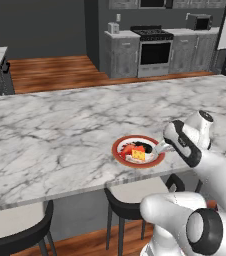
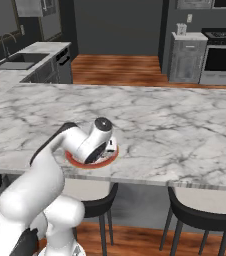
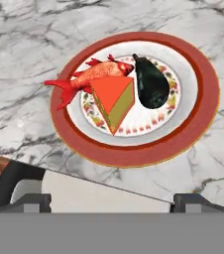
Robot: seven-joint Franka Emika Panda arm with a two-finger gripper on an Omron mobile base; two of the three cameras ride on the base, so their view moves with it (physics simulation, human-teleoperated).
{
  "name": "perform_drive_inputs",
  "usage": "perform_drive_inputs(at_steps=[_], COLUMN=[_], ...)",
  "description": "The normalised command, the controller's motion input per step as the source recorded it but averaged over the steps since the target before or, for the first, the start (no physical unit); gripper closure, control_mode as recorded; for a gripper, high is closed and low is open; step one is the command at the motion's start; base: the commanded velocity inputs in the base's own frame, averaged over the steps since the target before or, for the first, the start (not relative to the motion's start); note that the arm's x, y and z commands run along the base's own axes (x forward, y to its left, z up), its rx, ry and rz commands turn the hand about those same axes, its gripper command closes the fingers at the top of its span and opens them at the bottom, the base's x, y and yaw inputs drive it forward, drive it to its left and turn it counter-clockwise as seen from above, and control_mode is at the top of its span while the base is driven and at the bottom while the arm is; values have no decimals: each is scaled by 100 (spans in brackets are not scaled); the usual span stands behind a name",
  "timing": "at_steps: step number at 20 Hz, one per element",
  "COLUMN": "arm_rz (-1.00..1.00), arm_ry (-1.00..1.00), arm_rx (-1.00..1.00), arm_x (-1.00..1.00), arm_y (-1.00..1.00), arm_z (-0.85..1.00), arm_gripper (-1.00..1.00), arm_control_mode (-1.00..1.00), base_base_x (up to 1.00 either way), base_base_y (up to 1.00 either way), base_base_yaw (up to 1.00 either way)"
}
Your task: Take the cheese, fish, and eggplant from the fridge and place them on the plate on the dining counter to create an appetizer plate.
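Note:
The plate (image 3: 193, 134) with its red-brown rim sits on the marble dining counter (image 1: 60, 135) near its front edge. On it lie the red fish (image 3: 91, 75), the orange-yellow cheese wedge (image 3: 115, 99) leaning on the fish, and the dark eggplant (image 3: 152, 84) beside them. The plate (image 1: 119, 151) carries the same three pieces in the left base view. My gripper (image 3: 112, 202) hangs just above the plate's near side, open, its fingertips (image 3: 32, 202) wide apart with nothing between them. In the right base view the hand hides most of the plate (image 2: 77, 161).
Black round-backed stools (image 1: 130, 200) stand under the counter's front edge. Another stool (image 2: 205, 212) is to the right. A stove (image 1: 152, 50) and grey cabinets (image 1: 121, 55) line the far wall across the wood floor. A sink counter (image 2: 22, 60) lies at far left.

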Motion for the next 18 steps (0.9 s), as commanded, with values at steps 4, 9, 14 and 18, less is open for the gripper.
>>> perform_drive_inputs(at_steps=[4,9,14,18], arm_rz=[-11,-6,-1,0], arm_ry=[7,0,-16,-31], arm_rx=[0,2,4,3], arm_x=[-100,-100,-98,-79], arm_y=[-74,-90,-95,-69], arm_z=[68,59,59,59], arm_gripper=[-100,-100,-100,-100], arm_control_mode=[-100,-100,-100,-100], base_base_x=[0,0,0,0], base_base_y=[0,0,0,0], base_base_yaw=[0,0,0,0])
